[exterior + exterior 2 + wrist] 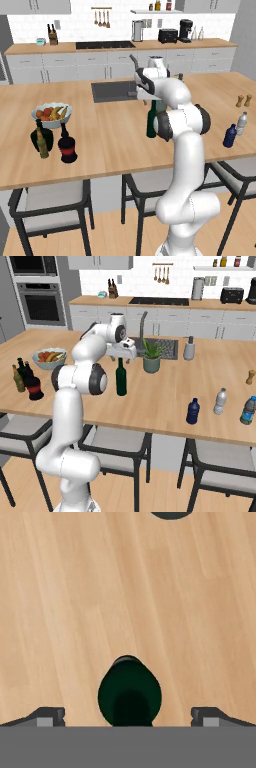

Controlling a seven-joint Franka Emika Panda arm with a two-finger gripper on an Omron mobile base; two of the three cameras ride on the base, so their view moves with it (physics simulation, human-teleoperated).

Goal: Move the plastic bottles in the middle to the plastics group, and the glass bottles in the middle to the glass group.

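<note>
White, glossy, rounded arm point(185, 150) of thick tubular links, swelling into a bulbous base segment. Dark grey discs and rings at the joints, the largest capping the elbow. White hand block above the jaws with a dark band; gripper point(128, 717) ending in two small dark finger tips point(47, 716) with paler grey pads. No visible cables, screws or markings.

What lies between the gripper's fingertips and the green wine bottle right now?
Nothing. In the hand view the gripper is open straight above the green wine bottle, with bare wooden counter in the gaps beside it. The right base view shows it upright.
</note>
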